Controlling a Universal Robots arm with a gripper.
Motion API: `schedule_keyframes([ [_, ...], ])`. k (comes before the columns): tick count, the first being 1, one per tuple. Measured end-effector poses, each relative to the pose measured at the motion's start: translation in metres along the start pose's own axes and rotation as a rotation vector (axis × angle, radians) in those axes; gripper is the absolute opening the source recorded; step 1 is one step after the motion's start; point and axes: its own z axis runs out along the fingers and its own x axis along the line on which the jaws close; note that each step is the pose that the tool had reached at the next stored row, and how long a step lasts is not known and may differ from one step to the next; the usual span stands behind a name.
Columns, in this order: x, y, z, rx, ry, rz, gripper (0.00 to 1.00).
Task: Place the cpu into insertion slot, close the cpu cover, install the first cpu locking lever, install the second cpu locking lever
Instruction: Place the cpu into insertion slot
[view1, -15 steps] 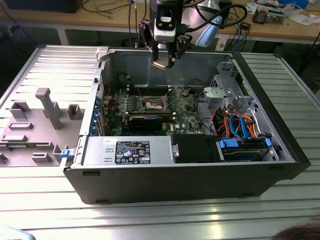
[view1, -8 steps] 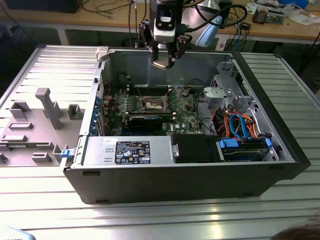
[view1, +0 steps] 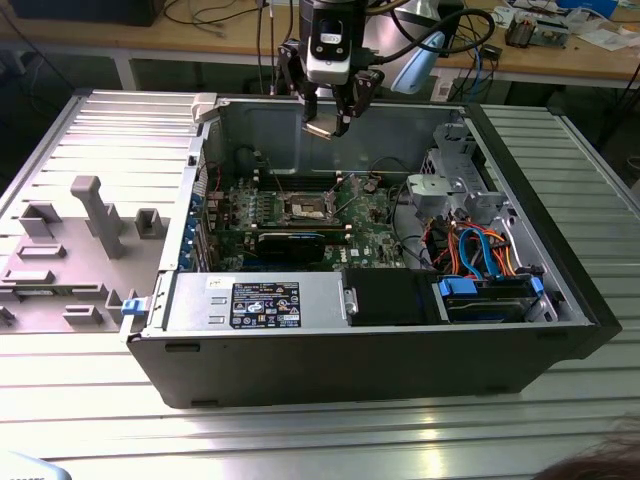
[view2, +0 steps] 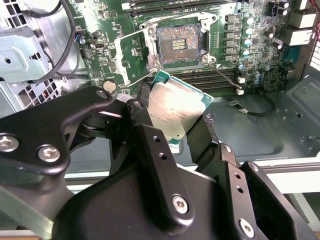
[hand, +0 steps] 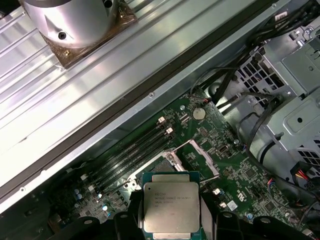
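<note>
Black gripper (view2: 176, 112), matte angular links, silver screws (view2: 180, 203) gleaming (round heads, set in recesses). In the exterior view, a white-faced wrist (view1: 330, 50) and a black cable (view1: 445, 14).

You can see faint print on the cpu (hand: 171, 207) and a printed sticker (view1: 265, 304) on the silver box (view1: 195, 300), but none is legible.

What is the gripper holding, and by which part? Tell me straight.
The gripper holds the chip, with its fingers pinching two opposite edges and the metal face showing. The socket on the board is open and empty.
</note>
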Motion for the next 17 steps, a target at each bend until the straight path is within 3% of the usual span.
schedule_keyframes([
  [17,0.0000,0.0000,0.0000,-0.0004,-0.0017,0.019,0.54],
])
